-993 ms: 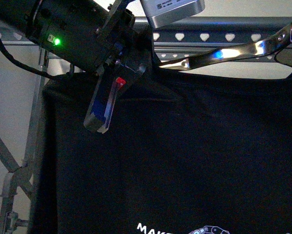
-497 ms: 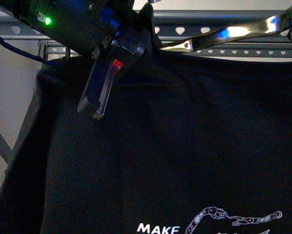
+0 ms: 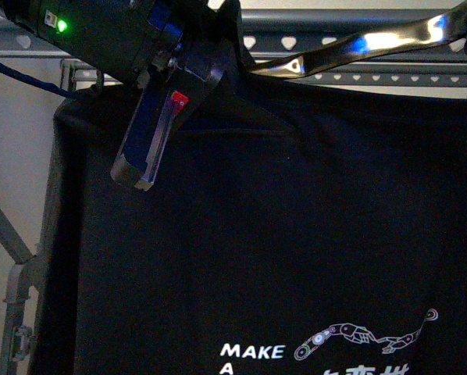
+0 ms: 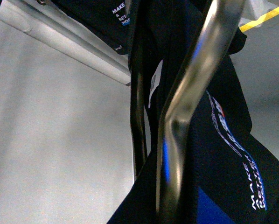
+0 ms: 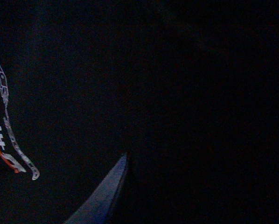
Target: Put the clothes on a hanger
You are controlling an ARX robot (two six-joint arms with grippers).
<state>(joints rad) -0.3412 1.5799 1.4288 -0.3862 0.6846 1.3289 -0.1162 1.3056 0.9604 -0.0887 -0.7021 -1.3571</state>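
The black T-shirt (image 3: 296,226) hangs wide across the front view, with white "MAKE A" and a chain graphic low down. Its top edge lies just under the grey rack's heart-holed rails (image 3: 311,37). My left gripper (image 3: 140,168) reaches in from the upper left and is shut on the small shiny metal clothes hanger (image 3: 358,47), which slants up to the right over the shirt's collar. In the left wrist view the hanger's bar (image 4: 177,121) runs close past the shirt (image 4: 228,158). My right gripper is shut on the T-shirt and is out of the front view. The right wrist view is dark.
The rack's second rail (image 3: 421,76) runs just behind the shirt's top. Its crossed grey legs (image 3: 11,258) stand at the left, before a pale wall. A pale rack bar (image 4: 60,37) crosses the left wrist view.
My left arm and the small hanger have shifted left and upward in the front view. The shirt has spread to the left, and more of its print now shows at the bottom.
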